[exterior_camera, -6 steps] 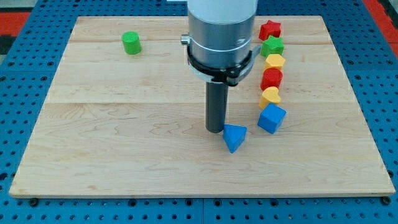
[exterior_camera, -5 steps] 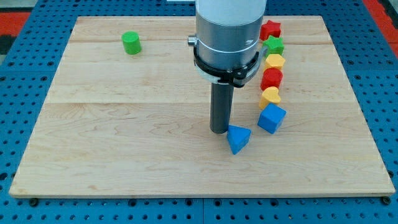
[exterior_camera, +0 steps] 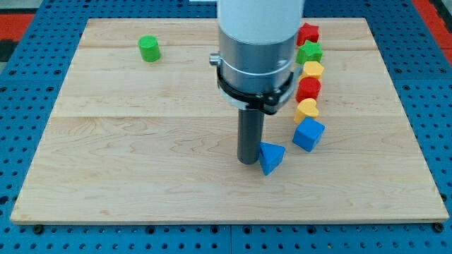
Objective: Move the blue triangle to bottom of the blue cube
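**Ana:** Blue pegboard frames a pale wooden tabletop (exterior_camera: 141, 162); where does the work sit on it?

**Ben:** Lower right of centre. My tip (exterior_camera: 248, 161) rests on the wood, touching the blue triangle (exterior_camera: 270, 156), which lies at about three o'clock from it. No pincer exists on this rig, only the dark rod, so nothing opens, closes or grips.

**Ana:** And the blue cube (exterior_camera: 308, 134)?

**Ben:** At roughly two o'clock from the triangle, near it but apart. It ends a column that runs toward twelve o'clock: yellow block (exterior_camera: 306, 109), red block (exterior_camera: 308, 89), another yellow block (exterior_camera: 311, 70), green star (exterior_camera: 309, 51), red star (exterior_camera: 306, 33).

**Ana:** So which relation matters?

**Ben:** The goal spot, at six o'clock from the cube, lies at about three o'clock from the triangle. With my tip on the triangle's nine o'clock side, I judge a push toward three o'clock suits it, perhaps slightly toward four.

**Ana:** Anything hard to read?

**Ben:** The arm's grey housing hides the tabletop behind it, and the rod stands against the triangle's left edge, so the exact contact point is unclear. A green cylinder (exterior_camera: 149, 49) sits far off at eleven o'clock.
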`<state>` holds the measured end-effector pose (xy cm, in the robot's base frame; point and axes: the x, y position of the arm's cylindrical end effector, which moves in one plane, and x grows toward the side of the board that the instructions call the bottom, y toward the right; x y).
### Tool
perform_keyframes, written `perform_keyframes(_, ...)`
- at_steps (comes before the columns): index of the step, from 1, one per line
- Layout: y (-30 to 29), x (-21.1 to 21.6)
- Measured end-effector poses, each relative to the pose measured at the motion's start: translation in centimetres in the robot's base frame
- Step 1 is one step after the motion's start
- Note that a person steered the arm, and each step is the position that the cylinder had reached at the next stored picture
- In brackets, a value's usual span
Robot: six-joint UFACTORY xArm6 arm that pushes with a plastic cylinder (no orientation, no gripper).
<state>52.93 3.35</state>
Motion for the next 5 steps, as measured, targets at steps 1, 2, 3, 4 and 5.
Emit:
perform_keyframes(1, 2.5, 0.5)
perform_keyframes(2, 4.0, 0.5)
perform_keyframes(3, 3.6, 0.5)
perform_keyframes(4, -4.8, -0.9)
perform_keyframes(5, -13.3, -3.6)
